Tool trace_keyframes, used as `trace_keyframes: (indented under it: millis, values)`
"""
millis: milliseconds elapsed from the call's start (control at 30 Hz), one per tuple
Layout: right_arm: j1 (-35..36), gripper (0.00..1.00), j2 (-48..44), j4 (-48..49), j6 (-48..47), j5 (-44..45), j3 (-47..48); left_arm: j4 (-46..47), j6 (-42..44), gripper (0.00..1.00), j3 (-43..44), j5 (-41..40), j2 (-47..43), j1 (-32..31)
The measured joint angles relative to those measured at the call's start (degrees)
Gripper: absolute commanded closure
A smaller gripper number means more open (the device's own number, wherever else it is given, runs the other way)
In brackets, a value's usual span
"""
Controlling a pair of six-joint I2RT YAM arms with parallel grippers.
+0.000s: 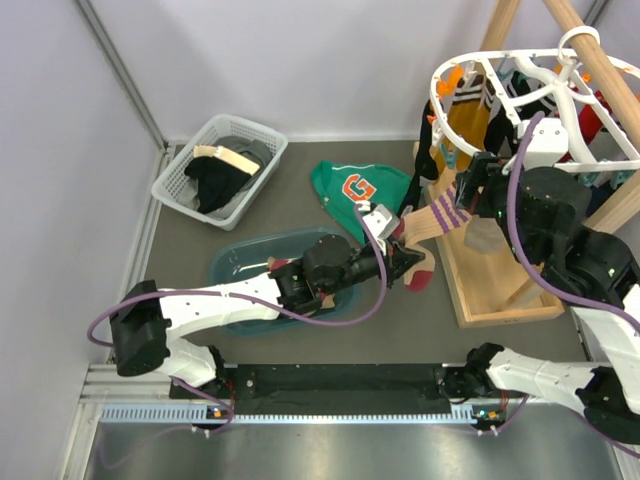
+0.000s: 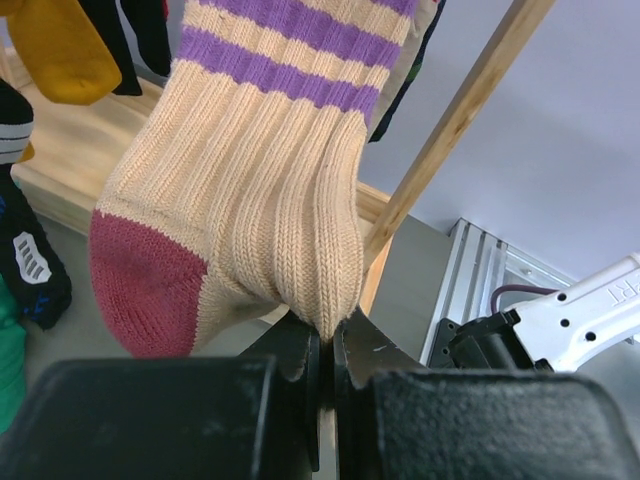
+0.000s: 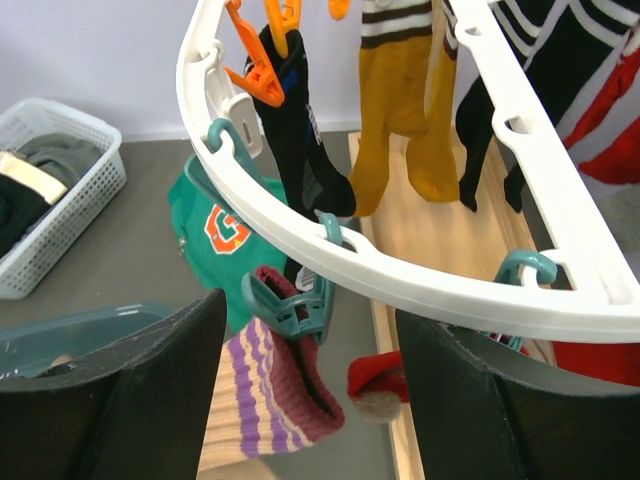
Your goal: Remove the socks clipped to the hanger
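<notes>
Main risk: left gripper (image 2: 325, 348) is pinched tight on the ankle of the cream sock (image 2: 250, 190) with purple stripes, while the sock's cuff sits in a teal clip (image 3: 290, 302) on the hanger (image 3: 420, 290), up at 2 o'clock in the top view. If I pull toward 8 o'clock before that clip opens, the whole frame tilts on its hook. It could swing or hop off the wooden stand (image 1: 497, 292). The fabric looks stretched between clip and pinch, so I'd guess there's little slack.

Second risk: the pinch holds only a small fold of knit. With a hard tug it may slip out, and the sock drops back under the frame.

Third: right gripper (image 3: 308, 325) is spread wide, one finger on either side of the clip, touching nothing I can see. If it closes off-centre it grabs the white rim or the cuff instead of the clip's tabs, so no release. I can't tell from the wrist view how deep the clip sits between the fingers.

Pose: left arm is stretched low across the table from its base at 7 o'clock. Its wrist is just past the blue tub (image 1: 228, 262) on the tub's 3 o'clock side, fingers aimed at the stand. Right arm is folded up high at 2 o'clock, wrist just under the frame's near rim. The mustard sock (image 3: 395, 130) and black sock (image 3: 300, 150) hang further in.
</notes>
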Motion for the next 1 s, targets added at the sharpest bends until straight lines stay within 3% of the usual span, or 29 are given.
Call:
trace_keyframes:
  millis: [400, 533, 633, 1000]
  values:
    - [-2.2, 0.52, 1.4, 5.9, -1.6, -4.1, -1.8, 0.0, -0.4, 1.0, -0.8, 1.6, -0.3, 0.2]
    - [-2.4, 0.74, 2.5, 7.8, -1.9, -4.5, -1.8, 0.0, -1.1, 1.0, -1.0, 2.4, -0.3, 0.2]
    - [-2.5, 0.83, 3.4, 8.9, -1.9, -4.5, -1.8, 0.1, -1.3, 1.0, -1.6, 2.6, -0.5, 0.2]
    - [-2.5, 0.83, 2.8, 11.2, -1.7, -4.5, -1.8, -0.9, -1.4, 1.0, -5.2, -1.7, -4.6, 0.2]
